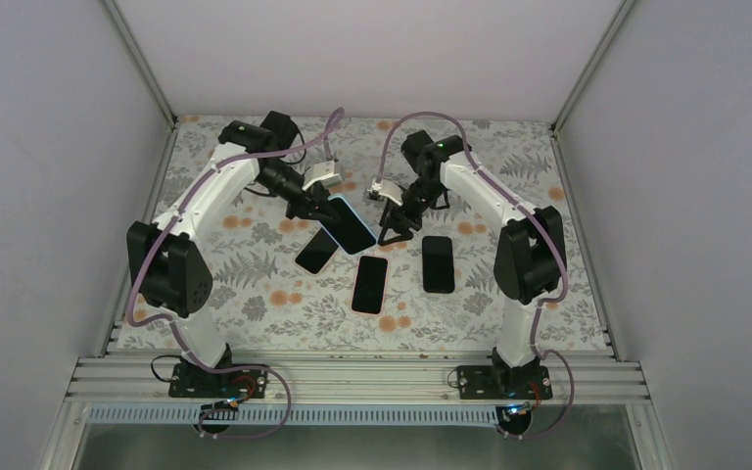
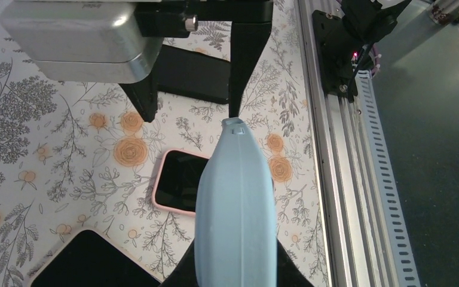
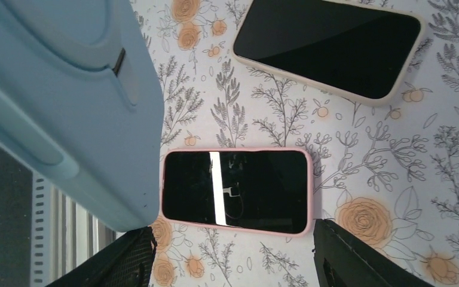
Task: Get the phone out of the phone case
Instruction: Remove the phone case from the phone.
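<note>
Left gripper (image 1: pixel 318 206): slip risk if you pull, since only one end is pinched; clamped on the blue-cased phone (image 2: pixel 234 203), held high and tilted.
Blue-cased phone: aloft above the pink-cased phone (image 3: pixel 236 190).
Right gripper (image 3: pixel 236 263): may push, not peel, the case; jaws wide, empty, one fingertip (image 2: pixel 234 101) by its top edge.

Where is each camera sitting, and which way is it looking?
Top: high behind the robot, looking down at the table; left arm and right arm show.
Left wrist: on the left arm, looking past the left tool at the blue case it holds.
Right wrist: on the right arm, looking down past the open right tool at the table.
Both wrist views share the pink phone.
</note>
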You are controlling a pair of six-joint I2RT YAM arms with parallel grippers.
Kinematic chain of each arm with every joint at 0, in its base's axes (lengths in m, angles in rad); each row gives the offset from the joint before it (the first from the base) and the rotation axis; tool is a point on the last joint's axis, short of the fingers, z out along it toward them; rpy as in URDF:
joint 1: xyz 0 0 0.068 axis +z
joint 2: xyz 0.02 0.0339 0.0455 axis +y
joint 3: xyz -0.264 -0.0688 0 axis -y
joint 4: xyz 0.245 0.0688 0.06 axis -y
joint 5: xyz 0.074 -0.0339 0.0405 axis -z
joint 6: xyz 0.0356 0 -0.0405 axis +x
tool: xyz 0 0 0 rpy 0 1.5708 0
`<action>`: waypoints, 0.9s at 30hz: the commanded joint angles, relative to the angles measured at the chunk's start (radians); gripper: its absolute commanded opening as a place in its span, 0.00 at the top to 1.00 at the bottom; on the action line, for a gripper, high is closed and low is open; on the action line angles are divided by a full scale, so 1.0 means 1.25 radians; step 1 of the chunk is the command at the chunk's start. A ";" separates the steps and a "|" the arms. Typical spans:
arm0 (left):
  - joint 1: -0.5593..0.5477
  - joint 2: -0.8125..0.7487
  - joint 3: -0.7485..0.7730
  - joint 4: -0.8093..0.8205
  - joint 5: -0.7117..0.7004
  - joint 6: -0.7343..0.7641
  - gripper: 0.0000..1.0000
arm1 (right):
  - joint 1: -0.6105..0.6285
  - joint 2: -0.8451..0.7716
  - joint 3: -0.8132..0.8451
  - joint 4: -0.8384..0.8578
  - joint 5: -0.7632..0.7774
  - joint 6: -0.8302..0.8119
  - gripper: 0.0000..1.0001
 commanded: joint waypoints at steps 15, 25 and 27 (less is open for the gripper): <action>-0.001 0.006 0.029 -0.003 0.065 0.005 0.98 | 0.014 -0.020 -0.020 0.008 -0.057 -0.013 0.35; -0.002 -0.001 0.019 -0.003 0.074 0.004 0.98 | 0.011 -0.002 -0.005 0.043 -0.034 0.013 0.39; -0.002 -0.004 0.016 -0.003 0.082 0.004 0.98 | 0.008 0.002 0.003 0.063 -0.024 0.029 0.41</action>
